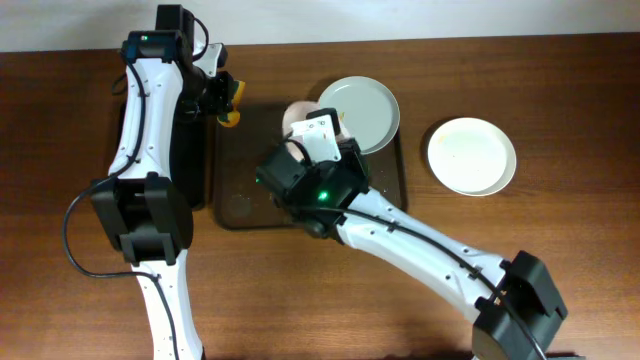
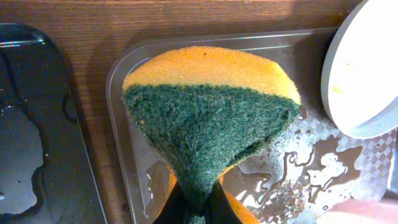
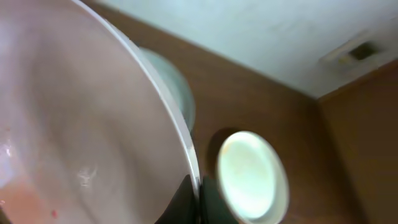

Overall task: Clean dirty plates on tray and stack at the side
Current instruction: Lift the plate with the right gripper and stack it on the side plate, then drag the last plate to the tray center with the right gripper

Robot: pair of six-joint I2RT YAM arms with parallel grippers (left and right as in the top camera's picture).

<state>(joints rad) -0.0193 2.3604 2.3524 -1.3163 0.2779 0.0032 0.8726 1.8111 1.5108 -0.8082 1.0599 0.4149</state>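
Note:
My right gripper [image 1: 318, 135] is shut on the rim of a white plate [image 1: 297, 113] and holds it tilted up over the brown tray [image 1: 250, 205]. In the right wrist view the jaws [image 3: 198, 194] pinch the rim of this plate [image 3: 74, 124], which has a faint orange smear. A pale blue-green plate [image 1: 362, 110] leans on the tray's far right rim. Another white plate [image 1: 472, 156] lies on the table to the right. My left gripper [image 2: 196, 208] is shut on a green and orange sponge [image 2: 208, 118] above the tray's far left corner [image 1: 230, 108].
The tray floor [image 2: 323, 162] is wet with puddles. A smaller black tray [image 2: 31, 124] lies just left of the brown tray, under my left arm [image 1: 150, 110]. The wooden table [image 1: 560, 250] stretches to the right and front.

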